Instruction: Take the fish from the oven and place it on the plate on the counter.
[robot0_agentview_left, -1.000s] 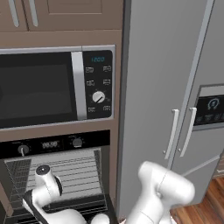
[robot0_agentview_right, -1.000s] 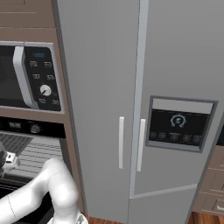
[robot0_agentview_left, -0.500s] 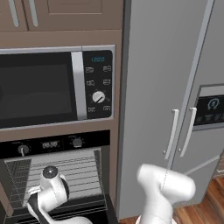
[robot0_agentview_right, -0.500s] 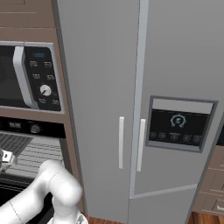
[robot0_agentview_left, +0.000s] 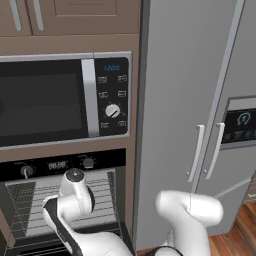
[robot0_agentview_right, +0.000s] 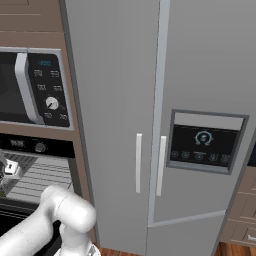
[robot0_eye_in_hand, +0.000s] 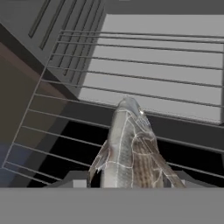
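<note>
The robot's white arm (robot0_agentview_left: 75, 215) reaches into the open oven (robot0_agentview_left: 60, 200) below a black-and-silver microwave (robot0_agentview_left: 65, 102), set in a brown cabinet column beside a tall grey refrigerator (robot0_agentview_left: 200, 100) with two vertical handles and a dark dispenser panel (robot0_agentview_right: 205, 142). In the left base view the arm bends from the lower right across to the oven cavity, its round wrist joint sitting in front of the pale wire racks (robot0_agentview_left: 102, 195); the oven's control strip with a knob and a small display runs just above. The right base view catches the arm's elbow at the lower left, with the hand at the far left edge in front of the oven racks (robot0_agentview_right: 45, 175). From the hand view, the silvery-grey fish (robot0_eye_in_hand: 129, 151) lies lengthwise up the middle of the picture, its snout pointing away toward the lighter back of the cavity, above the thin bars of a wire rack (robot0_eye_in_hand: 131, 65). The fish's lower end runs down to the bottom of that view, where the fingers would be, so whether they are holding it, or how wide they stand, cannot be told
</note>
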